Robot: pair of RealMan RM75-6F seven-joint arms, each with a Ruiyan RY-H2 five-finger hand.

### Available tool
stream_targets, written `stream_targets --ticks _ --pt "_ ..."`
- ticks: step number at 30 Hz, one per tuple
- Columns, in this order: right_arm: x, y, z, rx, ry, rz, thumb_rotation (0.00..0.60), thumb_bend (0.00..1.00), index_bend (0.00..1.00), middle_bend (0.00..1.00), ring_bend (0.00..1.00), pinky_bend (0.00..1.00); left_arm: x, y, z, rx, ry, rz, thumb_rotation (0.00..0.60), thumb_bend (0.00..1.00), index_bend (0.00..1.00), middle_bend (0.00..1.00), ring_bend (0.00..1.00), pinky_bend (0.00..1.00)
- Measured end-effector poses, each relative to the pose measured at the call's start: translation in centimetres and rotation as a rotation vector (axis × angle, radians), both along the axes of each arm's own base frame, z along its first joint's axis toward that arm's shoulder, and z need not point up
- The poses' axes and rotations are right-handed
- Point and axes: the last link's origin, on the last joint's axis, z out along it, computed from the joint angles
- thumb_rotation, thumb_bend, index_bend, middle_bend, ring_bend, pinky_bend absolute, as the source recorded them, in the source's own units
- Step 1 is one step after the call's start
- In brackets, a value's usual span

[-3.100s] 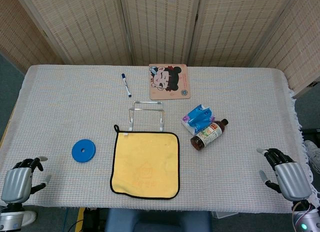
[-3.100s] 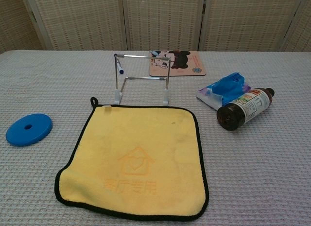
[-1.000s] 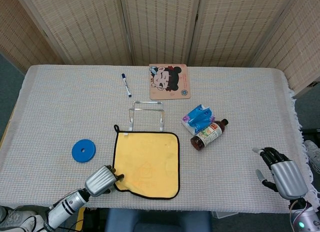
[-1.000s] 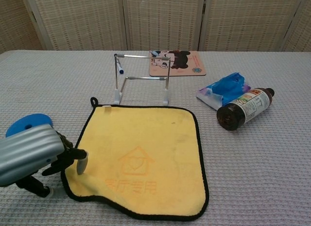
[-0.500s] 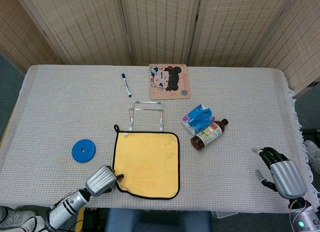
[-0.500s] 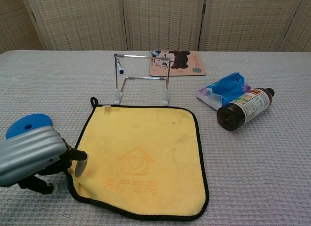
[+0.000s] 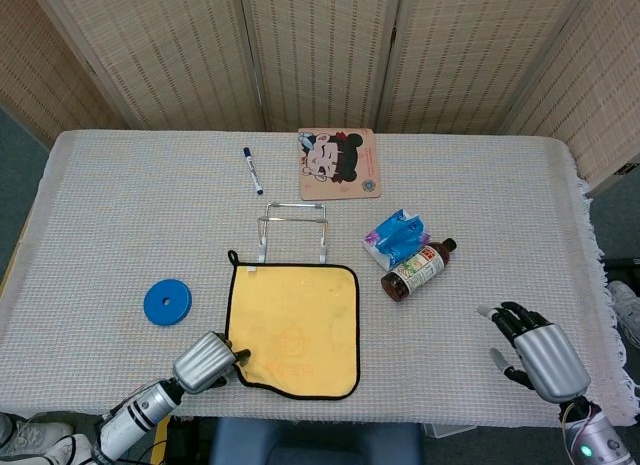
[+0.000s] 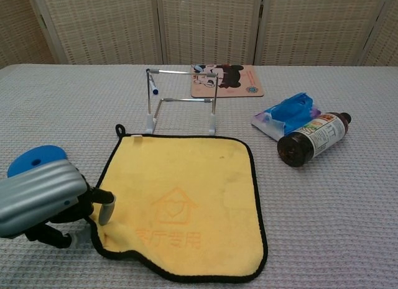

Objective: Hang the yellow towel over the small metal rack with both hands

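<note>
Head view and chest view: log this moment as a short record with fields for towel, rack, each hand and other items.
towel: yellow towel with black edging flat on table, near-left corner bunched
rack: small metal wire rack upright just behind towel, bare
left hand: left hand at towel's near-left corner, fingers on its edge
right hand: right hand over table's right side, fingers apart, holding nothing
other items: blue disc, brown bottle, blue packet, marker, cartoon mat

woven reed screen panels (image 7: 320,55) w/ pale wood frames behind the table (image 7: 120,195), which has a light woven cloth. grey floor (image 7: 20,155) at both sides. even light.
</note>
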Motion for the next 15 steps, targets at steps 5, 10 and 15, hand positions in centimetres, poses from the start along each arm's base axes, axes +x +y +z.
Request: stream_targets --ticks 5,10,15 --pt "1.8 -0.7 -2.1 0.091 0.035 0.080 0.600 0.36 0.20 0.49 0.50 0.52 0.1 -0.2 0.2 -0.001 -0.003 0.005 0.600 0.58 0.65 0.99 0.81 0.79" --pt "4.0 -1.6 -5.0 0.191 0.057 0.158 0.600 0.31 0.34 0.79 0.75 0.66 0.2 -0.3 0.2 0.000 -0.005 0.007 0.600 0.58 0.65 0.99 0.81 0.79" --pt "6.4 -2.3 -8.9 0.310 0.069 0.216 0.600 0.28 0.36 0.89 0.89 0.82 0.4 -0.4 0.2 0.003 -0.011 0.007 0.600 0.58 0.65 0.99 0.81 0.79"
